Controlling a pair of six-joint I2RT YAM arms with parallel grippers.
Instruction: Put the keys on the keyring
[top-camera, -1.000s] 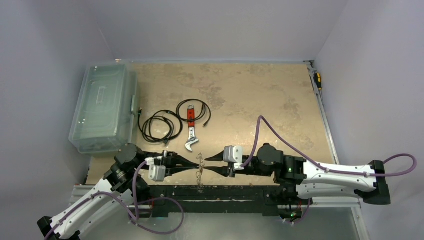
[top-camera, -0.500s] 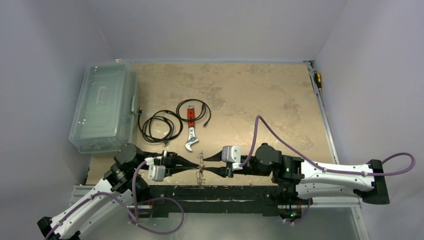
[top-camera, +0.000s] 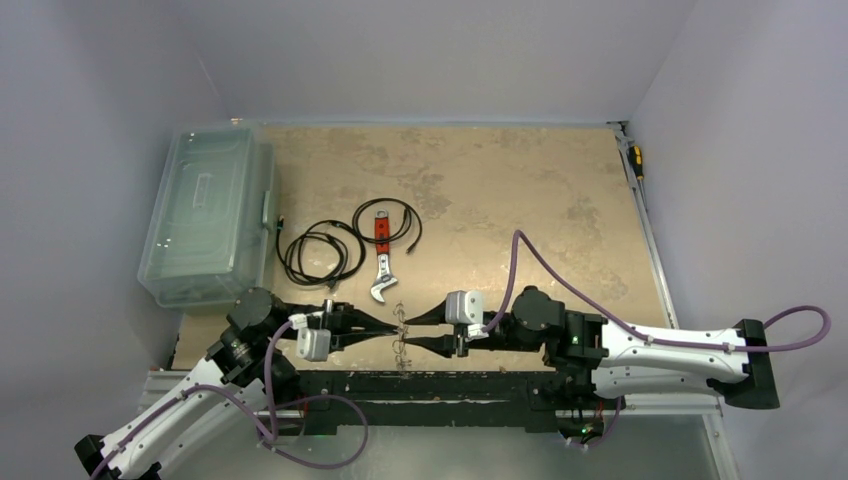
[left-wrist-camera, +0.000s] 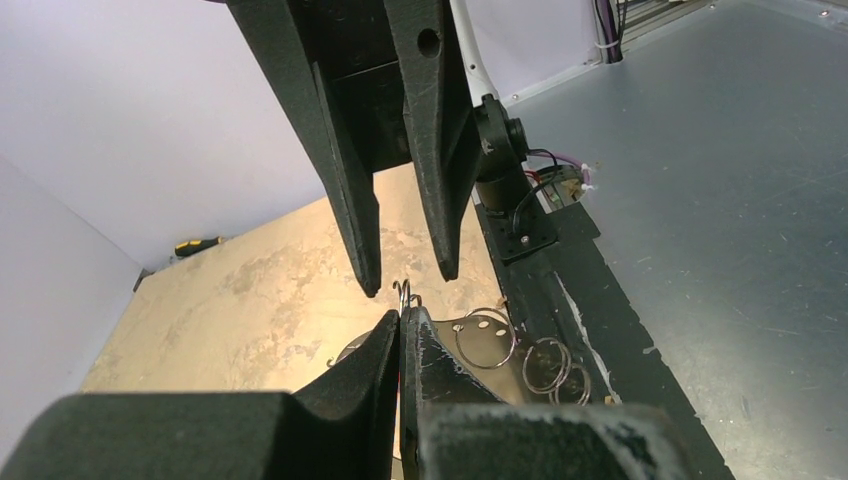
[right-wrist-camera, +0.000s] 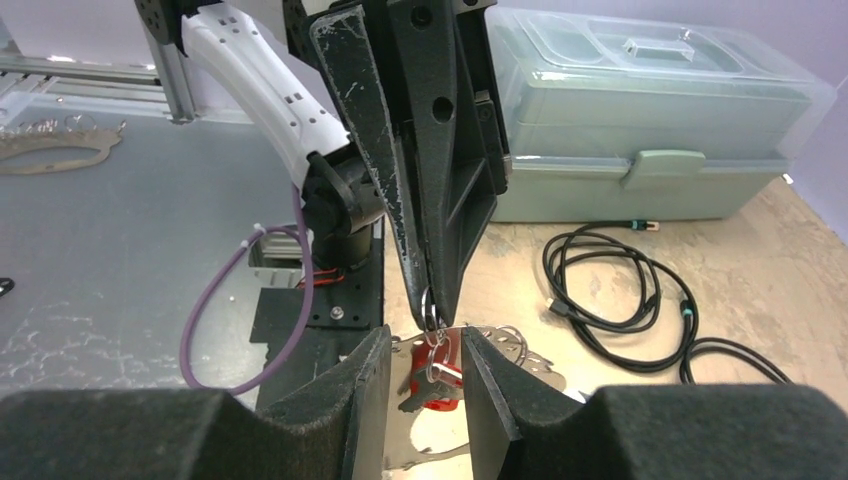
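My left gripper is shut on the thin silvery wire of the keyring, high above the table's near edge. In the right wrist view the left gripper's tip pinches the wire. A small silvery key hangs below it, in front of something red. My right gripper is open, its fingers on either side of the hanging key without touching it. More small rings and a flat silvery piece with holes lie beneath.
An adjustable wrench with a red grip and two coiled black cables lie behind the grippers. A clear lidded box stands at the left. A screwdriver lies on the right rail. The black base rail runs along the near edge.
My right gripper has shifted slightly left, closer to the left gripper's tip. The left gripper has stayed still, shut on the wire.
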